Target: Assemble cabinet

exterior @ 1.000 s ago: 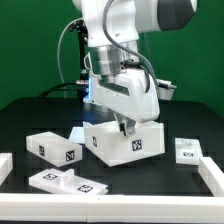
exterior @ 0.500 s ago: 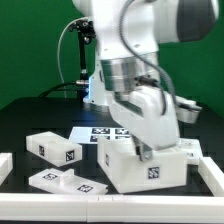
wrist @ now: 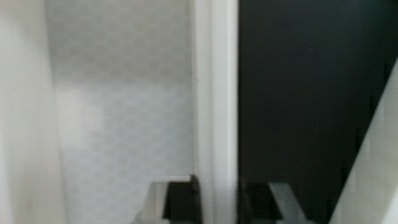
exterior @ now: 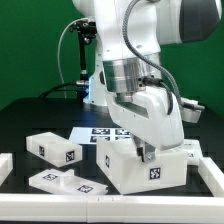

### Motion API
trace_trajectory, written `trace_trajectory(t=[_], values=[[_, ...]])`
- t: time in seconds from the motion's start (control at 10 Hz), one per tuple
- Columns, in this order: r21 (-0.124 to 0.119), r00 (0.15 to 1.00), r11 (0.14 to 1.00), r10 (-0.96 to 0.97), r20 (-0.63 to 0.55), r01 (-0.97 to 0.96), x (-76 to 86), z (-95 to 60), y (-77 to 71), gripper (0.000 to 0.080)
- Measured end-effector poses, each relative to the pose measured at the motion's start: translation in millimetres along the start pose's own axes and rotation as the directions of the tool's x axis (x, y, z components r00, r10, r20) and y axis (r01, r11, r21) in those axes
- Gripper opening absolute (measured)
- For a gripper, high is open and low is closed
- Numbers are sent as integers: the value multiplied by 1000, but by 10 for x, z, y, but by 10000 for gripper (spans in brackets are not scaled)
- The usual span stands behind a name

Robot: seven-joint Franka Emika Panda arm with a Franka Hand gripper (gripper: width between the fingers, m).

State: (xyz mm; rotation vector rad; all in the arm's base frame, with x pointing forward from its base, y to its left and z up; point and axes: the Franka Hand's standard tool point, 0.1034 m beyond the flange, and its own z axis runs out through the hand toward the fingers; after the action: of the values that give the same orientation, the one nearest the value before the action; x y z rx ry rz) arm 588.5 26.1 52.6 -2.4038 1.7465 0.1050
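Observation:
The big white cabinet box [exterior: 145, 168], an open tray with a tag on its front, sits at the exterior view's right front. My gripper [exterior: 147, 150] comes down onto its top edge. In the wrist view my gripper [wrist: 228, 200] straddles the box's thin white wall [wrist: 214, 100], one finger on each side, shut on it. A white tagged block [exterior: 55, 148] and a flat tagged panel [exterior: 68, 181] lie to the exterior view's left. Another small white piece [exterior: 186, 150] lies behind the box on the right.
The marker board [exterior: 104, 133] lies flat behind the box. Low white rails run along the table's left side [exterior: 5, 165] and right side [exterior: 212, 178]. A black post with cables [exterior: 80, 55] stands at the back.
Over the last second my gripper carried the cabinet box to the exterior view's right and nearer the front, uncovering the marker board. In the last half second almost nothing moved.

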Motion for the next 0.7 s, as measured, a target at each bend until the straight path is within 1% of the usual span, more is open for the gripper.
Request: trace_trajectory(t=[0.1,0.2,0.3,0.4,0.5,0.6,0.7], values=[[-10,1000,1000,21,13,-21,3,15,-104,84],[2,1000,1000,25,17,-25,45,26,-336,84],[20,999,999,36,13,-36,62,35,-523,85],[11,998,998,62,26,-62,-1,57,-625,85],[-20,995,997,80,52,-79,-77,73,-663,85],[-32,994,996,89,61,-87,-87,77,-663,85],[-35,992,994,108,62,-106,-110,81,-679,85]])
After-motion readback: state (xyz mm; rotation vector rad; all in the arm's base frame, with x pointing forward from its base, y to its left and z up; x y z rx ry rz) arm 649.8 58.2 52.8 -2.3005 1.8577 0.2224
